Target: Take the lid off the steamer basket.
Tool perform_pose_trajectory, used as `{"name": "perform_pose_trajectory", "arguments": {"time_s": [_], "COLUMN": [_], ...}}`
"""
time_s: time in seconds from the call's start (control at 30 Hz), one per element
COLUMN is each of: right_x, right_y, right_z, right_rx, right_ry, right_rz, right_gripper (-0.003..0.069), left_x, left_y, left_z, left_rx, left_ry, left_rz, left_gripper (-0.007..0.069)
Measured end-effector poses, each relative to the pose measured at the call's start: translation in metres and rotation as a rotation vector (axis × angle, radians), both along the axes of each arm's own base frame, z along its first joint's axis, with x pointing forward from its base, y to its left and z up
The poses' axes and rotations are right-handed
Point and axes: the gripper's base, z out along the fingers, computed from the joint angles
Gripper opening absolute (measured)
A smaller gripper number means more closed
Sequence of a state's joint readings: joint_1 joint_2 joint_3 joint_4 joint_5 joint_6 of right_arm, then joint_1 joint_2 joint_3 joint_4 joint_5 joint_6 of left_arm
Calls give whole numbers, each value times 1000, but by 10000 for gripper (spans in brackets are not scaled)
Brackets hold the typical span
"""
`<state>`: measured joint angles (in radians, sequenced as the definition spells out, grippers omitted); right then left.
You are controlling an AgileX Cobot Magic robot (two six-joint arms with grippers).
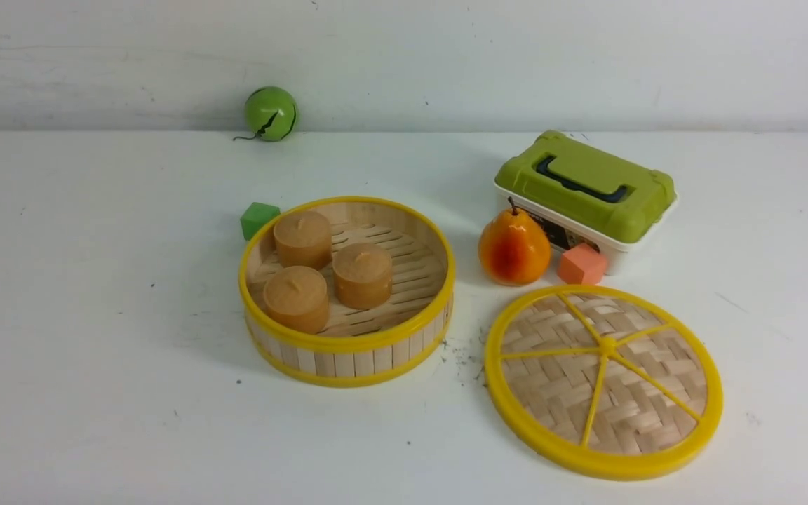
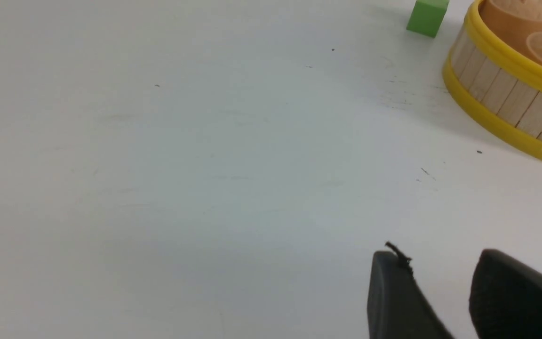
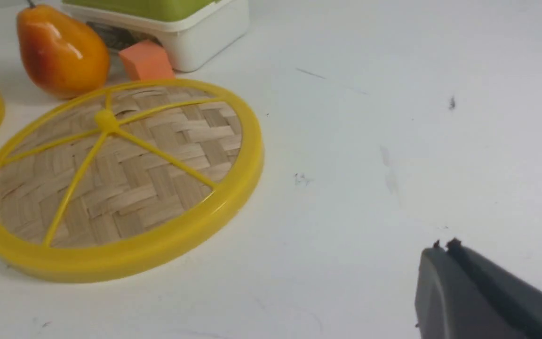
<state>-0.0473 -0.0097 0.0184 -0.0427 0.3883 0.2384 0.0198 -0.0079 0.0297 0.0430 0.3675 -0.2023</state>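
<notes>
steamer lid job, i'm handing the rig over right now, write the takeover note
Left gripper: open, holding nothing, over bare table short of the steamer basket.
Right gripper: fingers look closed together, holding nothing, beside the lid and not touching it.
The lid lies flat on the table to the right of the basket, in front of the pear.
The basket is open, three brown cylinders inside.
Done: the lid is off.
Left: nothing visible for this task.

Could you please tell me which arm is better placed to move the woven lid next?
Right. The flat round woven-bamboo lid with yellow rim lies on the robot's right, in the right wrist view near the right tool. The left wrist view shows the round wood-slat steamer basket, not the lid.
</notes>
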Motion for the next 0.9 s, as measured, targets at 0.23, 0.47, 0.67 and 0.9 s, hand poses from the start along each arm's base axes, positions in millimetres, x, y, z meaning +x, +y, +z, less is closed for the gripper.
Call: {"name": "perform_pose_trajectory", "arguments": {"time_s": [0.23,0.47,0.67,0.9], "right_x": [0,0,0,0], "right_y": [1,1,1,1], "right_z": [0,0,0,0], "right_rx": [5,7,7,8], "right_ry": [4,5,5,5], "right_rz": [19,19,19,19], "right_gripper": [-22,-22,-19,-15], "left_x": [0,0,0,0], "left_y": [0,0,0,0], "left_z": [0,0,0,0], "left_rx": [0,0,0,0], "left_ry": [0,0,0,0], "left_rz": [0,0,0,0], "left_gripper": [239,239,239,239]}}
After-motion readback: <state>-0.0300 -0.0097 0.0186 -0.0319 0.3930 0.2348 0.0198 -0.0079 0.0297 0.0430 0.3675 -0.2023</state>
